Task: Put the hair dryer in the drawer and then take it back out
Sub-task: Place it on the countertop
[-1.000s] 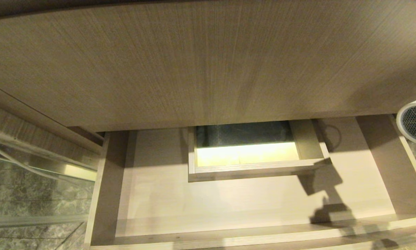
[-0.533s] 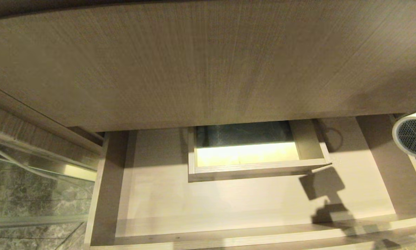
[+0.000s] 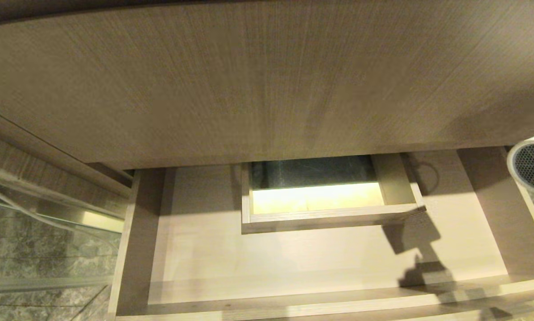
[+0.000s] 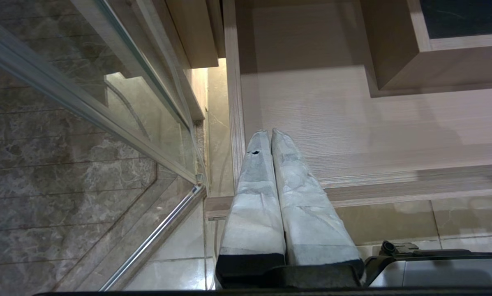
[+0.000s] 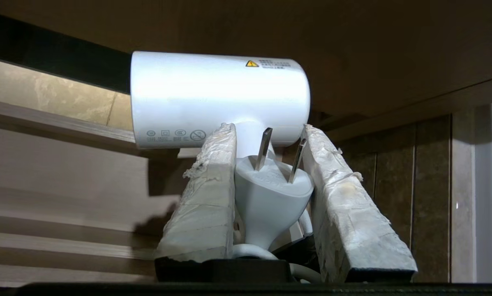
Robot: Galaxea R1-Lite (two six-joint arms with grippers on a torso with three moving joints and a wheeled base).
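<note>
The hair dryer (image 3: pixel 532 162) hangs at the right edge of the head view, over the right side wall of the open drawer (image 3: pixel 293 254), with its dark grille towards me. In the right wrist view my right gripper (image 5: pixel 268 131) is shut on the handle under the white barrel (image 5: pixel 217 96). The white plug (image 5: pixel 270 193) is wedged between the fingers too. My left gripper (image 4: pixel 270 132) is shut and empty, parked above the drawer's (image 4: pixel 352 123) front left corner.
A boxed cutout (image 3: pixel 329 218) rises from the drawer floor at the back middle. The wood vanity panel (image 3: pixel 267 80) overhangs the drawer's rear. A glass panel with a metal rail (image 4: pixel 118 123) and marble tiles (image 3: pixel 35 249) lie to the left.
The hair dryer has bobbed slightly down and partway back up at the right edge of the head view. Nothing else has moved.
</note>
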